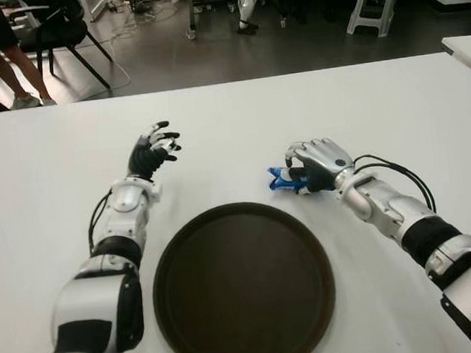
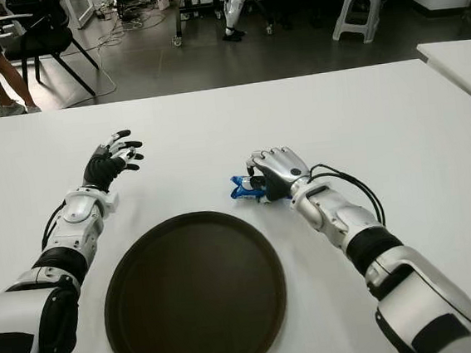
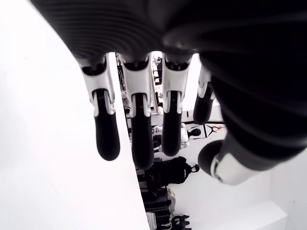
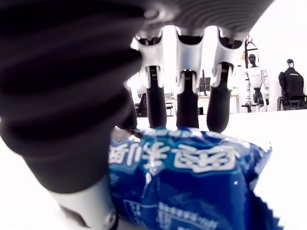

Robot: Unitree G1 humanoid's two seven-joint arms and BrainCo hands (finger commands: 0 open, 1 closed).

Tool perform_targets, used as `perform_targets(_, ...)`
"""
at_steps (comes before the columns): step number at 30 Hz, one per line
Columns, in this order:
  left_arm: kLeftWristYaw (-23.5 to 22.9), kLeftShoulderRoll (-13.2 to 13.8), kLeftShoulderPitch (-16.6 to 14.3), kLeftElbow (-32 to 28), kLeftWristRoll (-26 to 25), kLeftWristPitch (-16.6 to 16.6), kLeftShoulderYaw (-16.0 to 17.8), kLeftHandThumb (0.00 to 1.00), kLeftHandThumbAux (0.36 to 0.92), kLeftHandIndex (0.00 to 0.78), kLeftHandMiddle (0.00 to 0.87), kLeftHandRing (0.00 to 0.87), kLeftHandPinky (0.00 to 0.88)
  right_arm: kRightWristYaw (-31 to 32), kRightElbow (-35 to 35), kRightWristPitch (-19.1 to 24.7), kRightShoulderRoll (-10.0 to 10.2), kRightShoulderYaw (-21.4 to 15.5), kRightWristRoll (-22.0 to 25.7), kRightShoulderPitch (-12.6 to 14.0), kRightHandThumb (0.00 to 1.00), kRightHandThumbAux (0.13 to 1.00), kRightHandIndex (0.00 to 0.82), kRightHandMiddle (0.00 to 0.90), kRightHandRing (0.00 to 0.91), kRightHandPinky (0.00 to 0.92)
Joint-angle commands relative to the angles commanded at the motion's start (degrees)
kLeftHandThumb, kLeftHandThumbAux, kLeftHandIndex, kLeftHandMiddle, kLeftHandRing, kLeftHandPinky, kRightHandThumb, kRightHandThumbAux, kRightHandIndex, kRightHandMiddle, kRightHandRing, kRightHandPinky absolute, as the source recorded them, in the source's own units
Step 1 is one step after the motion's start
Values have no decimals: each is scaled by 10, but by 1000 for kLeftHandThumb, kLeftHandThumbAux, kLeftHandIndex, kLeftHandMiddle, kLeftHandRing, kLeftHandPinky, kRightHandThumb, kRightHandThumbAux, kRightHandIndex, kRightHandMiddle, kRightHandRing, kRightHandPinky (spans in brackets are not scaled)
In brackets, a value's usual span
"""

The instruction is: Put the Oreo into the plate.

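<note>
Smooth white worktop [image 1: 238, 118]: right hand [image 1: 318, 165] seemingly grasping crinkly blue Oreo packet [image 1: 284, 179] beside round dark plate [image 1: 243, 288]; left hand [image 1: 152, 153] splayed, empty.

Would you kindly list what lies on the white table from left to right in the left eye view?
Left hand, fingers spread and empty → round dark brown plate → blue Oreo packet → right hand, closing over the packet.

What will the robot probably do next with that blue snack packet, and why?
Probably it will close the right hand firmly on the Oreo packet and lift it. The fingers reach over the packet, which seems to lie on the white table, just beyond the dark plate. The plate holds nothing. The left hand shows open, beyond the plate's left side.
</note>
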Motion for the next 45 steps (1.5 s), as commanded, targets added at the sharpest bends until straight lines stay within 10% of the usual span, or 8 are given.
perform_targets(24,-2,-1,-1,2,-3,3,2,234,676,176,310,371,431,1,3,6,3,-5,2,-12,71,894,607,760,771,756)
perform_targets(45,1,1,0,3,1,3,0,220,656,168,306,370,437,70,-117,47,-10,-89,37,-38,0,889,607,770,791,778)
